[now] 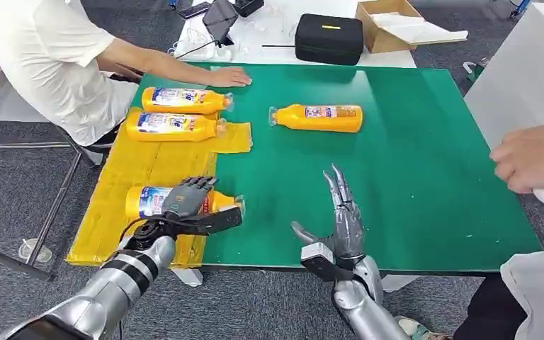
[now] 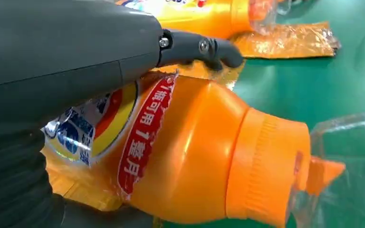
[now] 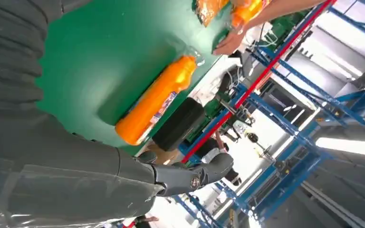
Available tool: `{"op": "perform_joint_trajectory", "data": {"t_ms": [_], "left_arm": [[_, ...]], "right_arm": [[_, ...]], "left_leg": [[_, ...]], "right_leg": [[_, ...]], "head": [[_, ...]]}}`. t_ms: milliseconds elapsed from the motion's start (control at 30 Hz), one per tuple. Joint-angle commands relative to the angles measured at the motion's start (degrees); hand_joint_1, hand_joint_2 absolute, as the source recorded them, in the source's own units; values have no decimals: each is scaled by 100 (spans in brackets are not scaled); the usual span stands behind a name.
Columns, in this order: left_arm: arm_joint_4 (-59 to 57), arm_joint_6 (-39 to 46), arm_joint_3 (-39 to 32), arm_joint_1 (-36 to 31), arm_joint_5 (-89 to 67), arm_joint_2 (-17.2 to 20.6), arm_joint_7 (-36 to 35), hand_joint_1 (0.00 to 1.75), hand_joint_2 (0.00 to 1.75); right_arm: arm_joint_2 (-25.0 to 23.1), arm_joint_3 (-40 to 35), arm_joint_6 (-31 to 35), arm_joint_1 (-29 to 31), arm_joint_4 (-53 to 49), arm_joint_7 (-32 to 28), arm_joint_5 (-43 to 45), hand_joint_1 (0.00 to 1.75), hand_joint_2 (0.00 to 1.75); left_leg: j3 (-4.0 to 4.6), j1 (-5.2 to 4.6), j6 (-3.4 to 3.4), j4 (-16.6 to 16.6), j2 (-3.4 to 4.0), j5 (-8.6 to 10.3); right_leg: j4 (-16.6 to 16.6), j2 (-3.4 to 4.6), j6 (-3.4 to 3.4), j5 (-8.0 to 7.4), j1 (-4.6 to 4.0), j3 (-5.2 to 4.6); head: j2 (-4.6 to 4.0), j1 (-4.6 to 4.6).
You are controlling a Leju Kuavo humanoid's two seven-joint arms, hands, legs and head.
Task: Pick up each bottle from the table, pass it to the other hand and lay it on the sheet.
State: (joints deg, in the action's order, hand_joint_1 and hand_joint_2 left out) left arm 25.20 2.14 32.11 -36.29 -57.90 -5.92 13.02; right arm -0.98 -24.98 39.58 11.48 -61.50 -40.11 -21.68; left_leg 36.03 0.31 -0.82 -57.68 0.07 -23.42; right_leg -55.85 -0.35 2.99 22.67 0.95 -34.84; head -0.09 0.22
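Bottles, four of them, all orange, lie on their sides on the green table point(image 1: 411, 177). Three are on the yellow sheet point(image 1: 149, 170) at the left side of the table. The far bottle point(image 1: 184, 100) and the middle bottle point(image 1: 173, 127) lie close together, one behind the other. The near bottle point(image 1: 145, 201) lies by the front edge, with its clear cap sticking out over the green. The left hand point(image 1: 188, 202) rests on top of this bottle, fingers straight across it and thumb along its side. The lone bottle point(image 1: 319, 117) lies on the bare green, well apart from the sheet. The right hand point(image 1: 340, 219) is over the table near the front edge, fingers straight and spread, holding nothing. A person's hand point(image 1: 228, 76) lies flat on the far edge of the table. Another person's hand point(image 1: 531, 157) is at the right side.
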Motion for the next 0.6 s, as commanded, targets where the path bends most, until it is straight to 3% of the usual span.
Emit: {"op": "perform_joint_trajectory", "data": {"t_ms": [33,600], "left_arm": [[-529,-364,170,-238,65,-2,-104,0,175],[-31,-101,-73,-24,642,-225,468,0,175]], "right_arm": [[95,-350,-72,271,458,11,155,0,175],[132,-465,-29,271,561,11,227,0,175]], "left_leg": [[-25,6,2,-4,7,-11],[-22,4,2,-3,9,-11]], "right_leg": [[0,9,-13,7,-7,25],[2,13,-11,5,-5,22]], "head": [[0,0],[0,0]]}}
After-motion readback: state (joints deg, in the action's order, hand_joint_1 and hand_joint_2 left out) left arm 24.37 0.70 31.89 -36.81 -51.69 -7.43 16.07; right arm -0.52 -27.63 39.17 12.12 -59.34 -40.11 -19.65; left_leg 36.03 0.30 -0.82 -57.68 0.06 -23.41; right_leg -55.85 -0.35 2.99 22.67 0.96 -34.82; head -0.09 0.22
